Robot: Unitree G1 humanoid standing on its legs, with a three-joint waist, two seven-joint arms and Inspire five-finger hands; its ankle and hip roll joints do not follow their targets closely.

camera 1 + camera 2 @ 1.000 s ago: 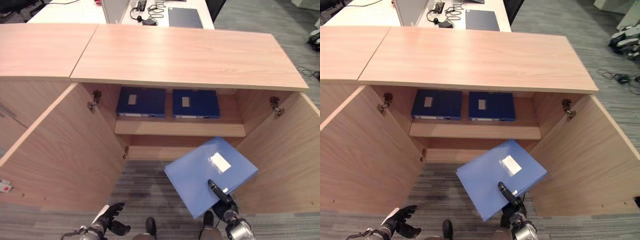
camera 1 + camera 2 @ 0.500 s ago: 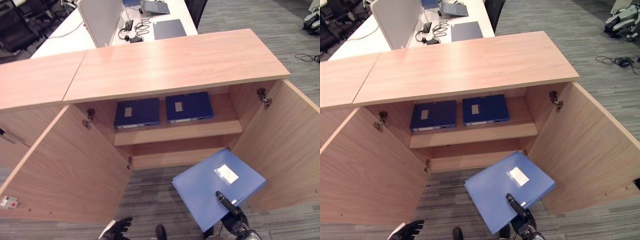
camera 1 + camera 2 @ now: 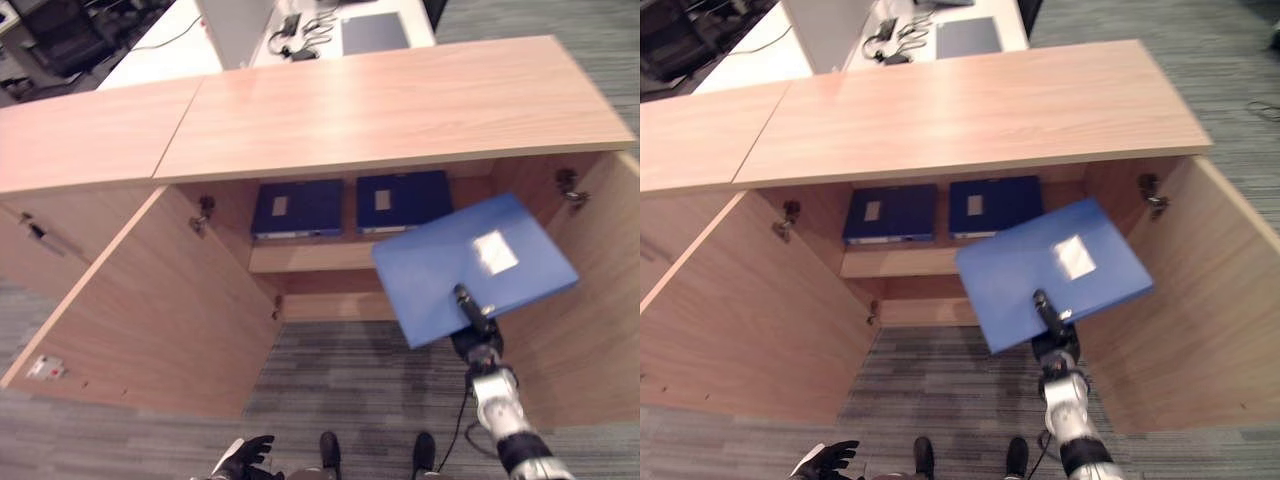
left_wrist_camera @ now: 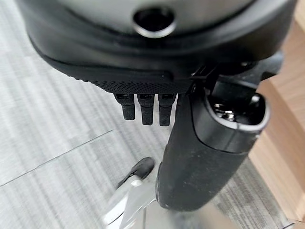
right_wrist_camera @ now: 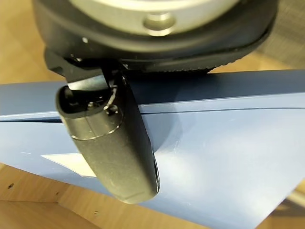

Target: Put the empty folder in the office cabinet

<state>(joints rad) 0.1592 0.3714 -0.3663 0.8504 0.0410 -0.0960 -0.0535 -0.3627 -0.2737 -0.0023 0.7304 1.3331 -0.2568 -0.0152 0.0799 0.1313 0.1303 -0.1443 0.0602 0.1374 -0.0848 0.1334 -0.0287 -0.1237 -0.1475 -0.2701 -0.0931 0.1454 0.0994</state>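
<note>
Your right robot hand (image 3: 474, 322) is clamped on the flat light-blue plastic folder (image 3: 470, 265); level it and slide it into the open wooden cabinet (image 3: 400, 100), clear of the shelf (image 3: 310, 258).

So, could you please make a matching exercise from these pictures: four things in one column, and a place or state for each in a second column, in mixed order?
Column 1
1. light blue folder
2. two dark blue folders
3. left hand
4. cabinet doors

Column 2
A. swung open on both sides
B. lying flat on the upper shelf
C. low over the carpet, holding nothing
D. gripped by the right hand, in front of the cabinet opening

Pairs: 1-D, 2-B, 3-C, 4-A
</note>
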